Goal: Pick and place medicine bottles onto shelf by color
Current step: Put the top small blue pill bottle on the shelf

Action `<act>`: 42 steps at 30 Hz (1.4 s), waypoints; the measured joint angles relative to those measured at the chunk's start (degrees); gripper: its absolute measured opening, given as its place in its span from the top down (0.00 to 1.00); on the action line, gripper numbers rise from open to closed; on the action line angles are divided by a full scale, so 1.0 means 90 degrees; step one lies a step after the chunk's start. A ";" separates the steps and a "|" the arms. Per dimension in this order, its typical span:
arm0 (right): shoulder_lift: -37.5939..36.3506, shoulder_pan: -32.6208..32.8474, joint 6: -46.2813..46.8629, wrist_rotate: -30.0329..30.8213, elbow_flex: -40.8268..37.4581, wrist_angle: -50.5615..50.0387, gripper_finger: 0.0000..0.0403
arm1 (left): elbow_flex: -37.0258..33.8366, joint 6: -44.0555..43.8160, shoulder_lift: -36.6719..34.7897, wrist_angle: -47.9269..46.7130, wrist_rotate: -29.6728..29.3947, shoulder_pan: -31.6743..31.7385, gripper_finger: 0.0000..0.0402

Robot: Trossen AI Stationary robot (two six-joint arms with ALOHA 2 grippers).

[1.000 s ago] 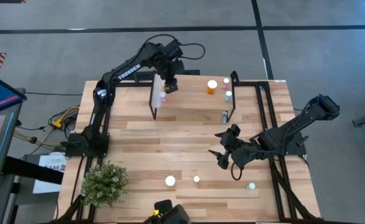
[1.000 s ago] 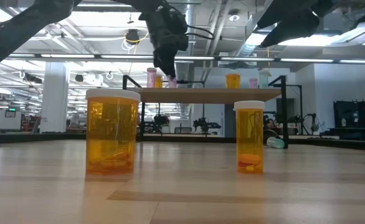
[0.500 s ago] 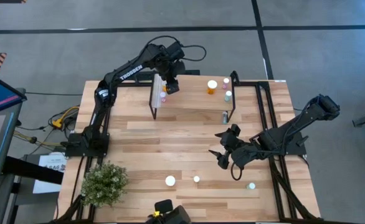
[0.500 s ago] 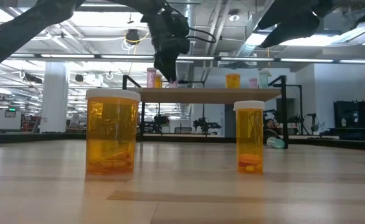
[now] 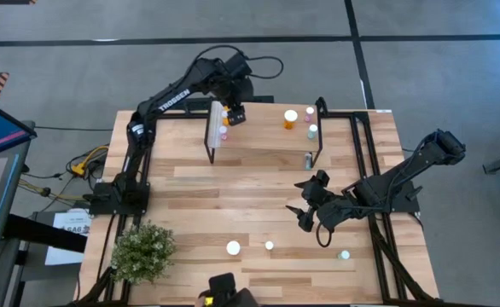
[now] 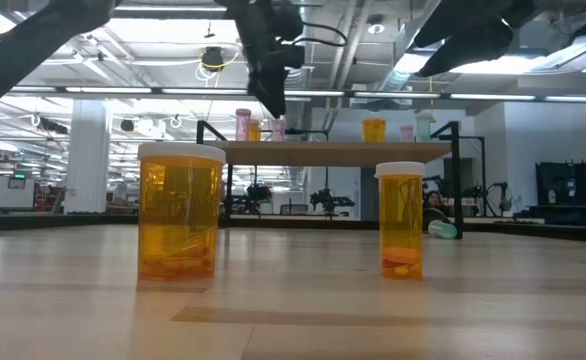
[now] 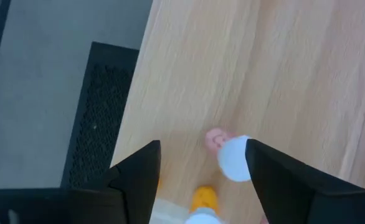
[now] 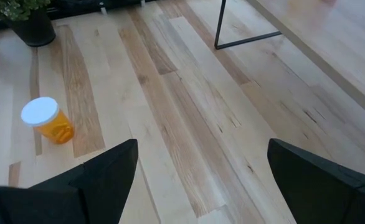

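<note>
The shelf (image 5: 267, 136) stands at the table's far side. At its left end stand a pink bottle (image 7: 231, 157) and an orange bottle (image 7: 203, 200), each upright on its base, and my left gripper (image 5: 232, 114) hangs open just above them, touching neither. More bottles stand at the shelf's right end: orange (image 5: 291, 118), pink (image 5: 310, 112) and pale green (image 5: 312, 131). A large orange bottle (image 6: 180, 212) and a smaller one (image 6: 401, 220) stand on the table near its front edge. My right gripper (image 5: 301, 205) waits open above the table's middle right.
A potted plant (image 5: 142, 250) sits at the near left corner. A pale green bottle (image 5: 344, 254) stands near the front right, and a small pale green bottle (image 5: 308, 159) lies by the shelf's right leg. Bare tabletop (image 5: 224, 196) stretches between the shelf and the front bottles.
My left gripper has opened, let go of the pink bottle at the shelf's left end and risen above it. The pink bottle stays upright on the shelf.
</note>
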 joint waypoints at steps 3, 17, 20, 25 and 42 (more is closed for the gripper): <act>-0.0001 0.0000 0.0005 -0.0002 0.0000 0.0000 0.06 | 0.0000 0.0051 -0.0031 -0.0026 0.0003 -0.0030 0.44; 0.0004 -0.0062 0.1150 -0.0002 0.0000 -0.1009 0.06 | -0.0047 -0.0173 -0.1328 0.0992 0.0540 -0.0095 0.50; 0.0128 -0.0090 0.1559 0.0015 -0.0005 -0.1404 0.06 | -0.0231 -0.0306 -0.1611 0.1174 0.1075 -0.0244 0.53; 0.0591 -0.0271 0.2440 0.0024 -0.0006 -0.2064 0.06 | -0.0615 -0.0373 -0.1948 0.1510 0.1069 -0.0866 0.59; 0.2407 -0.1517 0.4051 -0.0329 -0.0002 -0.3200 0.06 | -0.4612 -0.0672 -0.4579 0.5275 -0.0004 -0.2639 0.68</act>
